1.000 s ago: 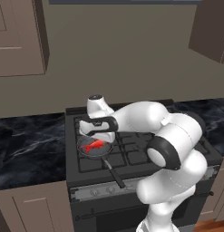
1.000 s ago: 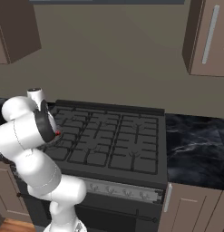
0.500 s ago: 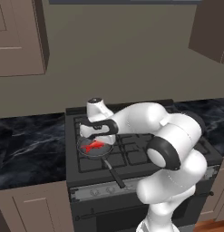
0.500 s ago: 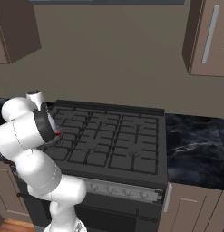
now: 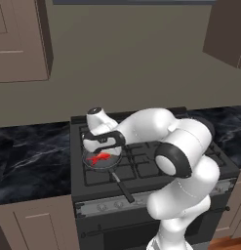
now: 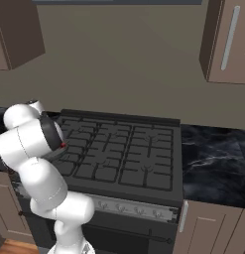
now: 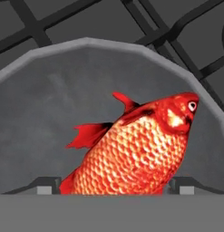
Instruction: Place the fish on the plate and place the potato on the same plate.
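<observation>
Close below: scaly red-orange fish (image 7: pixel 140 154) in matte grey pan (image 7: pixel 50 90); gripper (image 7: pixel 115 185) jaws spread, straddling fish.

No text, label, brand, number or sign can be read anywhere in these pictures.

arm bent low, reaching left; pincer (image 7: pixel 114 188) pointing down, jaws spread.

Fish (image 7: pixel 136 154) glossy, scaly; pan (image 7: pixel 50 113) matt grey; counter (image 5: pixel 34 156) polished marble.
</observation>
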Tool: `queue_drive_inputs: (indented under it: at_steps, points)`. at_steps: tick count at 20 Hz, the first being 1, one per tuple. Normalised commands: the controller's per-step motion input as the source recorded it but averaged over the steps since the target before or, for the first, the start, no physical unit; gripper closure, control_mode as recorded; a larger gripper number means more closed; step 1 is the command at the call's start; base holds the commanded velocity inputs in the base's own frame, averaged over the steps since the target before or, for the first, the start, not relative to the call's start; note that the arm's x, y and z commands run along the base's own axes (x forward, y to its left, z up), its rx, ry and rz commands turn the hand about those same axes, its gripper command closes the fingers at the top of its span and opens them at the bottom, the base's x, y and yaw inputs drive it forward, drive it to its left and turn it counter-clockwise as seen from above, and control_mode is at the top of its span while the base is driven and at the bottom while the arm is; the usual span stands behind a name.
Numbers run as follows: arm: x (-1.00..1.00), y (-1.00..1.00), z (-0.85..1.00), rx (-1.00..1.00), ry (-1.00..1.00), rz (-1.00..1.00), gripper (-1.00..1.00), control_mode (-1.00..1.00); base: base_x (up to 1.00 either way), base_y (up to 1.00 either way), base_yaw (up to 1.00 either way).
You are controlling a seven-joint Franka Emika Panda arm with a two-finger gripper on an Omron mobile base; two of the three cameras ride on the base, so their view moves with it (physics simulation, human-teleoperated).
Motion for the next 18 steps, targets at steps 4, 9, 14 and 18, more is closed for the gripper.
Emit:
queue_drive_inputs:
  at_steps: [4,9,14,18]
  points:
    - [0.0,0.0,-0.35,-0.09,-0.05,0.0,-1.0,-1.0,0.0,0.0,0.0]
    - [0.0,0.0,-0.29,-0.01,-0.08,0.0,-1.0,-1.0,0.0,0.0,0.0]
    - [0.01,0.0,-0.15,0.0,-0.05,0.0,-1.0,-1.0,0.0,0.0,0.0]
    - [0.0,-0.01,-0.14,0.0,-0.1,0.0,1.0,-1.0,0.0,0.0,0.0]
